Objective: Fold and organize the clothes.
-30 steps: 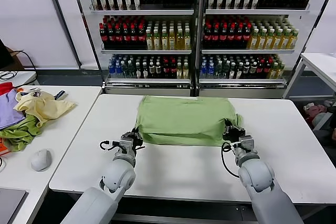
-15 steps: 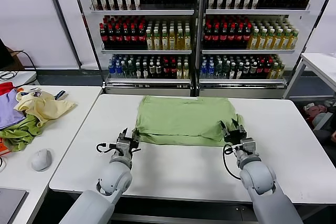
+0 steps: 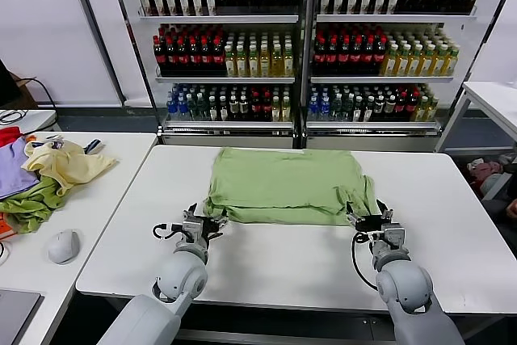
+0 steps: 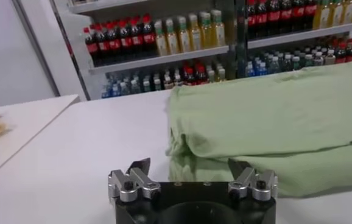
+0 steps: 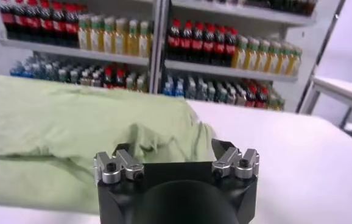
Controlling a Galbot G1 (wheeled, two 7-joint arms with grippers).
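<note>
The sage-green shirt [image 3: 283, 183] lies folded into a rectangle at the middle back of the white table [image 3: 283, 260], its graphic hidden. It also shows in the left wrist view [image 4: 267, 128] and the right wrist view [image 5: 72, 131]. My left gripper [image 3: 206, 221] is open and empty, just in front of the shirt's near left corner. My right gripper [image 3: 369, 219] is open and empty, just in front of the shirt's near right corner, where a bunched sleeve [image 3: 365, 191] sticks out.
A second table at the left holds a pale yellow garment [image 3: 65, 163], a lilac cloth [image 3: 12, 169], a green cloth [image 3: 31, 206] and a mouse [image 3: 64, 245]. Drink shelves [image 3: 307, 38] stand behind the table.
Both grippers let go of the shirt's near corners and opened, and the right one drew back. The shirt's near edge settled flat on the table.
</note>
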